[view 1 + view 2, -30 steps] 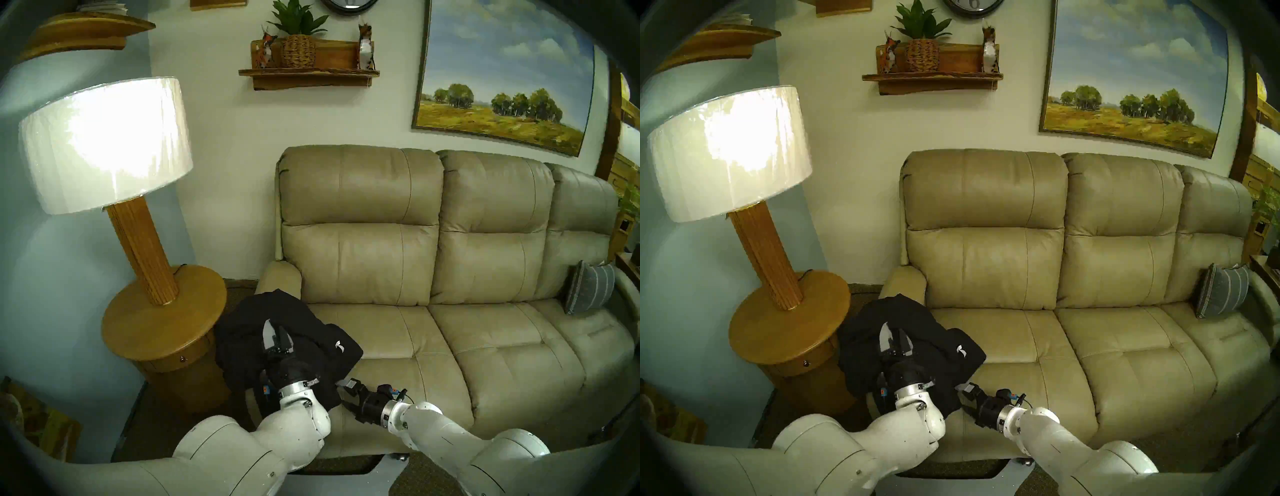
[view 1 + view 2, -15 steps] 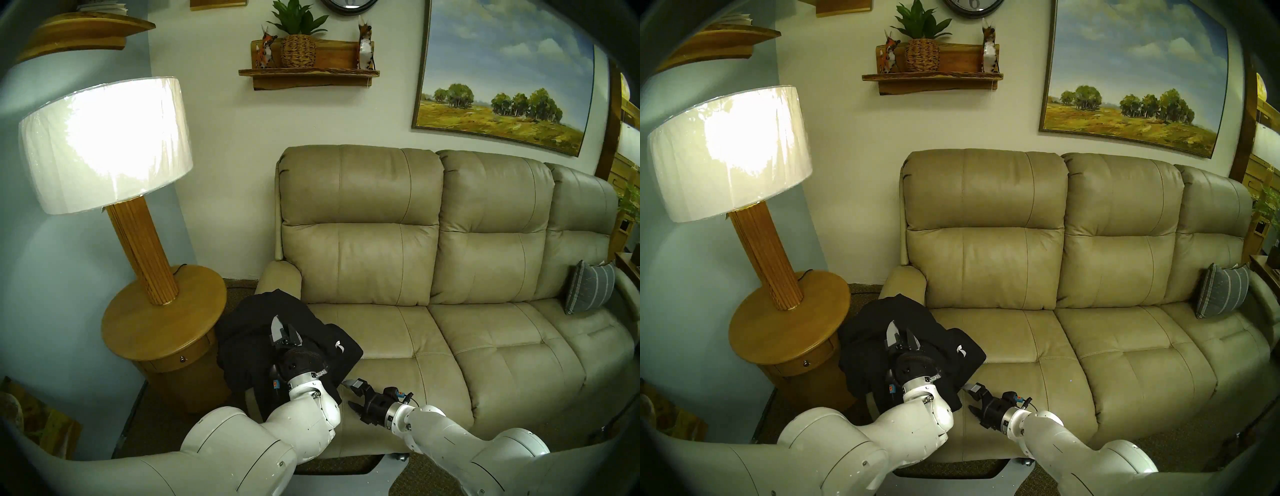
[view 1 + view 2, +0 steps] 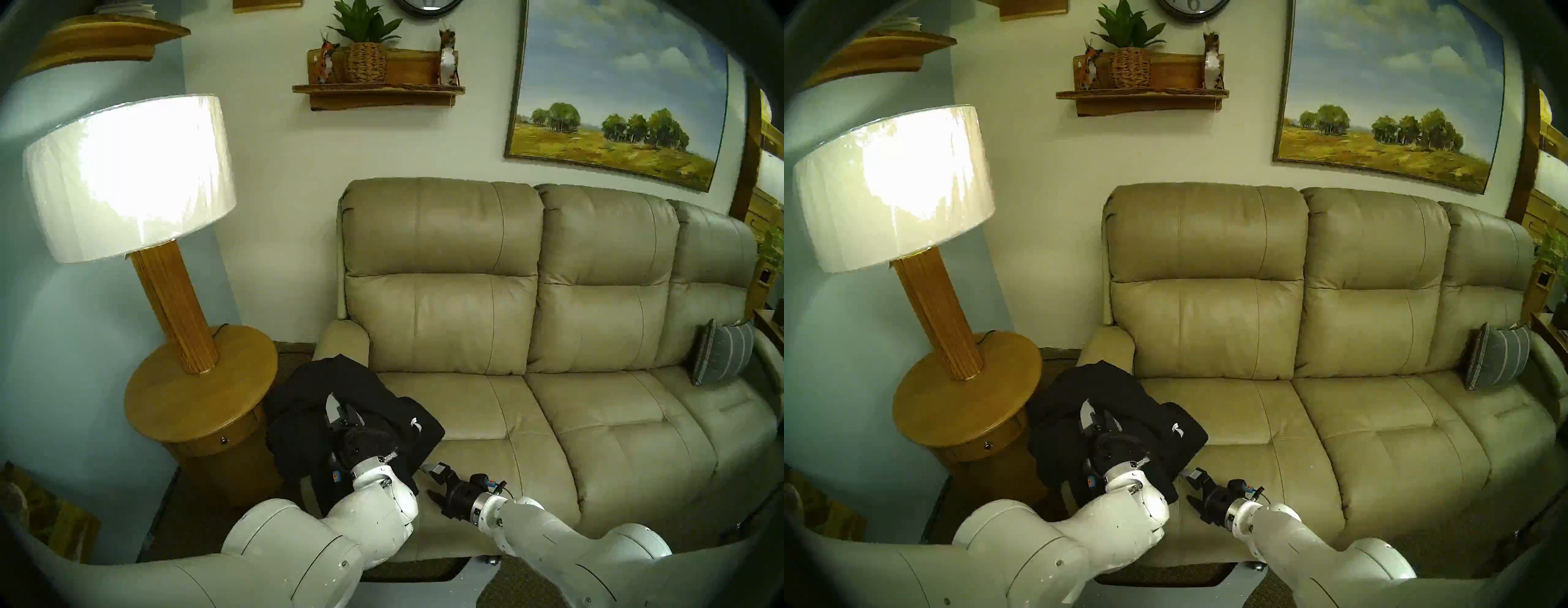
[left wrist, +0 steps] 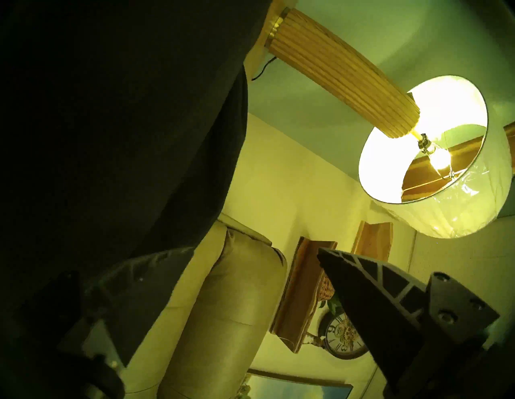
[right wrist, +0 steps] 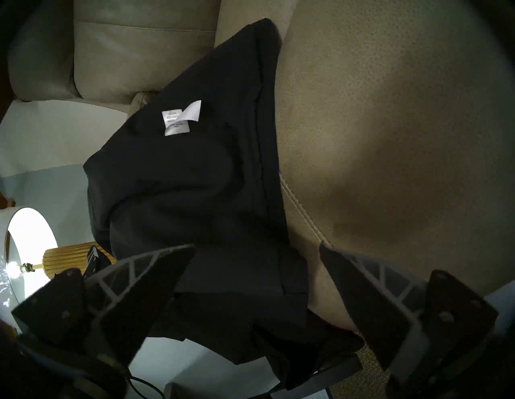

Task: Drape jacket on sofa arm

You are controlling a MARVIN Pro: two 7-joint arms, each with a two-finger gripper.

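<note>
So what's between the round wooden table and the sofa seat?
The sofa arm, with the black jacket draped over it. The head views show it best; the left claw hangs above the jacket.

The setting is a furnished living room in a home, or a mock-up of one. A three-seat beige leather sofa (image 3: 530, 361) stands against a cream wall, with a grey striped pillow (image 3: 721, 356) at its far end. A round wooden side table (image 3: 199, 390) beside the sofa carries a lit lamp (image 3: 127, 178) with a white drum shade and a ribbed wooden column. A wooden wall shelf (image 3: 377, 91) holds a potted plant (image 3: 365, 46) in a woven basket between two animal figurines. A framed landscape painting (image 3: 615, 97) and a round clock (image 3: 1191, 8) hang on the wall. The floor is covered with dark carpet (image 3: 186, 518)
</note>
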